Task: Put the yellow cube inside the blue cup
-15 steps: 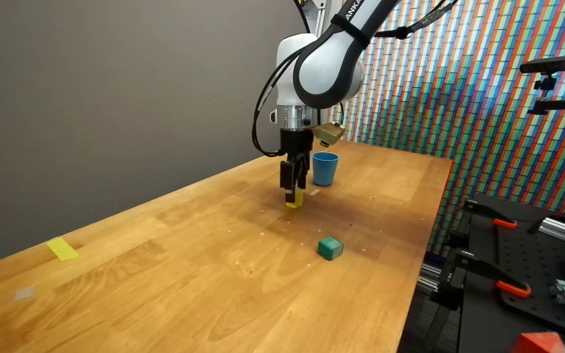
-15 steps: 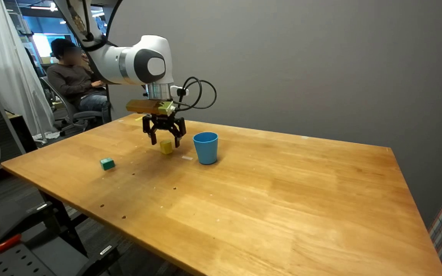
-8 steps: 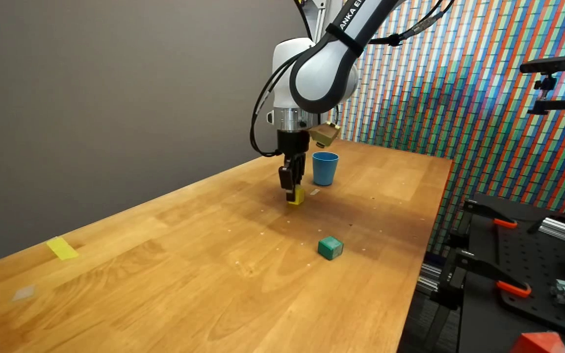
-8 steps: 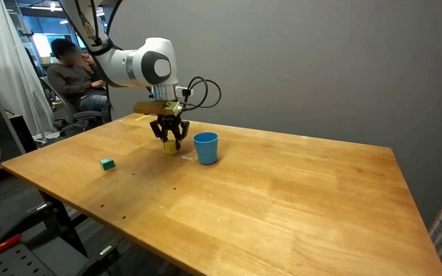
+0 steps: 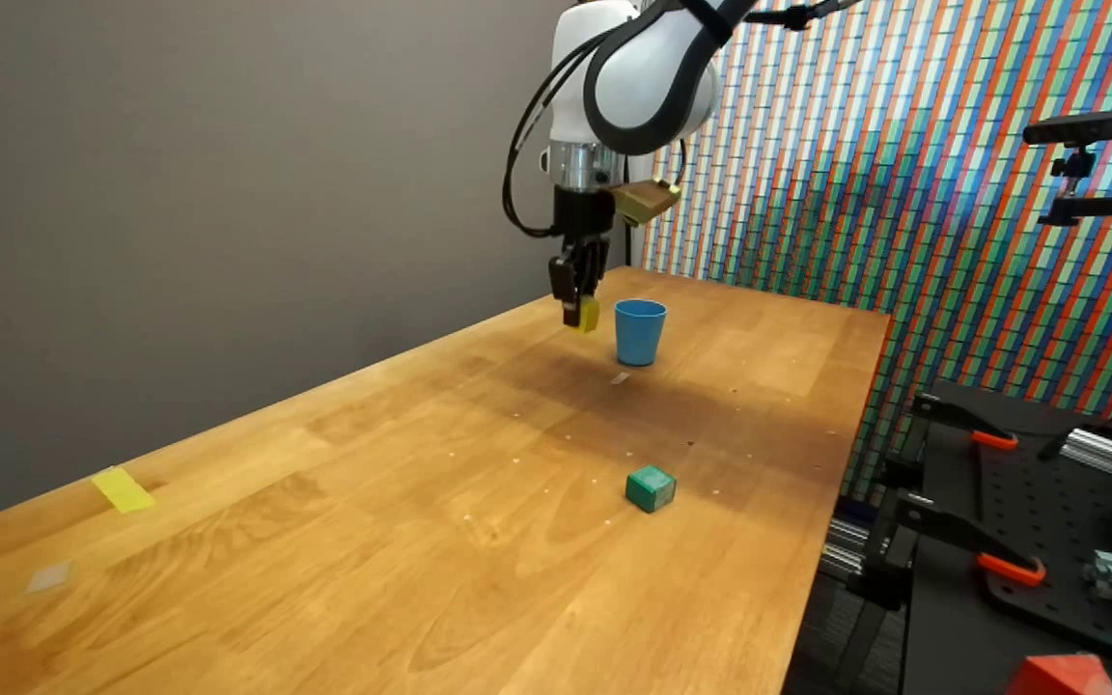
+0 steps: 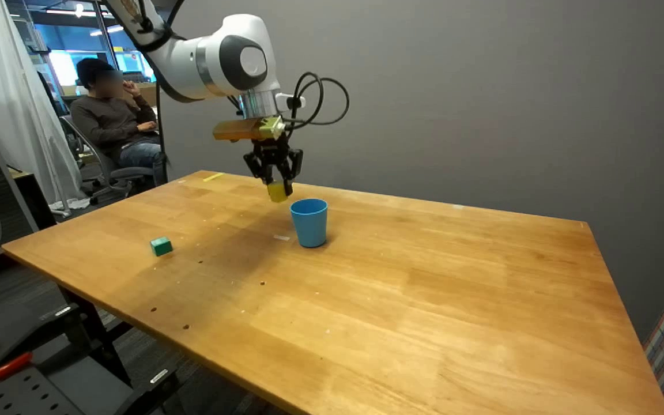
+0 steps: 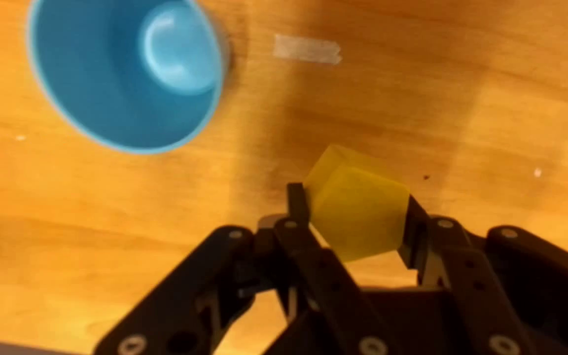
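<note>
The yellow cube (image 7: pixel 363 212) sits clamped between both fingertips in the wrist view, turned at an angle to the pads. My gripper (image 6: pixel 279 185) is shut on it and holds it above the table, as both exterior views show. Upright on the wood stands the blue cup (image 6: pixel 309 225), close beside the held cube and a little lower. From the wrist, the cup's inner wall (image 7: pixel 91 88) shows at upper left, with nothing inside the visible part. In an exterior view, a finger partly covers the yellow cube (image 5: pixel 590 315), left of the blue cup (image 5: pixel 639 336).
A green cube (image 5: pixel 651 488) rests on the wooden table (image 6: pixel 453 300), away from the cup. A whitish tape strip (image 7: pixel 307 49) lies near the cup. Flat yellow tape (image 5: pixel 123 489) marks the table by the grey wall. A black side table (image 5: pixel 942 618) with clamps adjoins.
My gripper has gone from open around the yellow cube to shut on it. It has lifted the cube off the table and carried it toward the blue cup. Cup and green cube have stayed put.
</note>
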{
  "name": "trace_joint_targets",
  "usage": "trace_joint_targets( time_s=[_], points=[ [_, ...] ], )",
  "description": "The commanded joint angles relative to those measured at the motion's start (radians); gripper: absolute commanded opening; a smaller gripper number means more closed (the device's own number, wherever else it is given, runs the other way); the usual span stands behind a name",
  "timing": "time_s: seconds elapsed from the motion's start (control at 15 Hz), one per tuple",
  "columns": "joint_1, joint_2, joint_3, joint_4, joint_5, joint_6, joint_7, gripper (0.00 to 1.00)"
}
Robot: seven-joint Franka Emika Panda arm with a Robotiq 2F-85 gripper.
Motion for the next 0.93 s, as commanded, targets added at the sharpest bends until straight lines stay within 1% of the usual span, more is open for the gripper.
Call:
trace_joint_targets(
  time_s=[0.0,0.2,0.47,0.67,0.87],
  points=[
    [0.003,-0.13,-0.056,-0.025,-0.06,-0.04,0.08,0.18],
    [-0.006,-0.17,-0.095,-0.023,-0.101,-0.096,0.152,0.18],
    [-0.034,-0.158,-0.109,-0.031,-0.095,-0.166,0.205,0.18],
    [-0.055,-0.126,-0.102,-0.045,-0.067,-0.182,0.21,0.18],
    [-0.057,-0.087,-0.104,-0.055,-0.073,-0.159,0.227,0.18]
  ],
)
